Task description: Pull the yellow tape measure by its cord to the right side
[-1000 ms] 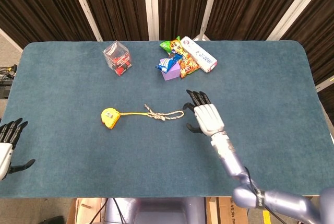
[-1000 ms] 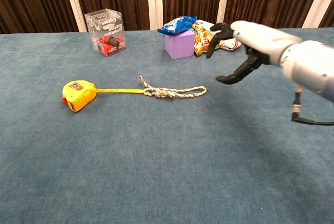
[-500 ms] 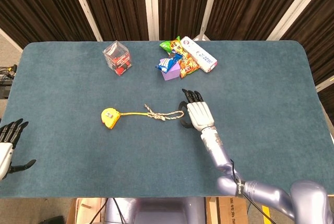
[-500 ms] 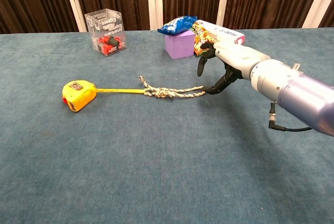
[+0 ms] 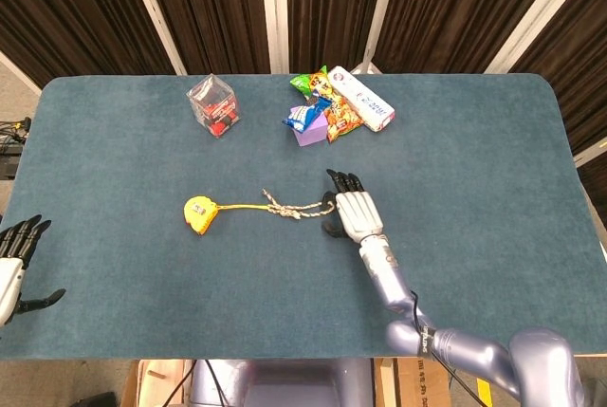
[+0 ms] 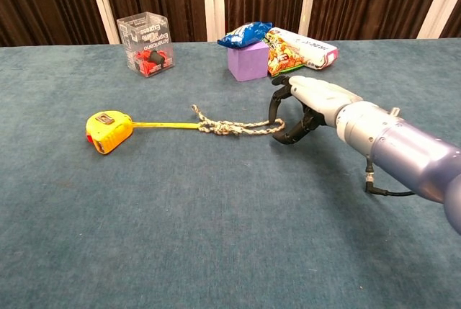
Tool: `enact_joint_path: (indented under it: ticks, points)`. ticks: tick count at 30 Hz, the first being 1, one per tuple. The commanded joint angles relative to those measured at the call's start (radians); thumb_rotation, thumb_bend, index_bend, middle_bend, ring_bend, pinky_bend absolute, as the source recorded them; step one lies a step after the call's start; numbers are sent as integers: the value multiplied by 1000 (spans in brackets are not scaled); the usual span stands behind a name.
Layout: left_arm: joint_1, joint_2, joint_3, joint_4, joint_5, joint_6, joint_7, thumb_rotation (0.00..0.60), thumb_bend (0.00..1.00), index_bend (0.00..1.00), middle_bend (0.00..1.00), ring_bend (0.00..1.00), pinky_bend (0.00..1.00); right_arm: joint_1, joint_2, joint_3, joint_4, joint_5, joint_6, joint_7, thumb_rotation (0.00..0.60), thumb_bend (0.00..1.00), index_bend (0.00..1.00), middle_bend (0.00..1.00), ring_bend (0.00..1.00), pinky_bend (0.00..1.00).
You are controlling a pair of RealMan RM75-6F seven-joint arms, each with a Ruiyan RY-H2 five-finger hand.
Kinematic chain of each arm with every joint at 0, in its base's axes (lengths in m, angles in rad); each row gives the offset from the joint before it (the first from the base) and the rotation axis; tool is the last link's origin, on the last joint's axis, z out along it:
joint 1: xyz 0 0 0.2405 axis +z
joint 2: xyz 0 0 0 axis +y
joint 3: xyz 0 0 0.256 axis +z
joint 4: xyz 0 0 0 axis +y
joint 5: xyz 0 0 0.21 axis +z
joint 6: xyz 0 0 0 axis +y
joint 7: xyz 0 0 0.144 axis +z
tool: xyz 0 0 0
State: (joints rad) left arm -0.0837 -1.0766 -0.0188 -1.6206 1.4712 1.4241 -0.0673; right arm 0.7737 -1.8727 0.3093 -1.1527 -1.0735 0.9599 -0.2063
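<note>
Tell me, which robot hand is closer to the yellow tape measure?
The right hand. It sits at the free end of the cord, off to the side of the yellow tape measure. The left hand waits far away at the table's edge.

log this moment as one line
right hand | fingers curled at cord end, grip unclear | tape not pulled | left hand idle
</note>
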Motion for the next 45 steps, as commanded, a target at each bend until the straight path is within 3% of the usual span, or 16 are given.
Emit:
enact_joint_path:
  ticks: [1, 31, 45]
  points:
    - [0, 1, 0, -1, -2, -1, -2, 600, 0, 0, 0, 0, 0, 9, -16, 4, 22, -5, -4, 12, 600, 364, 506, 67, 0, 0]
    - [-4, 5, -2, -9, -18, -17, -12, 600, 0, 0, 0, 0, 0, 24, -67, 15, 106, 8, -24, 33, 600, 409, 525, 68, 0, 0]
    - [-4, 6, -5, -12, -23, -17, -13, 600, 0, 0, 0, 0, 0, 19, -71, 15, 106, 11, -25, 31, 600, 447, 590, 75, 0, 0]
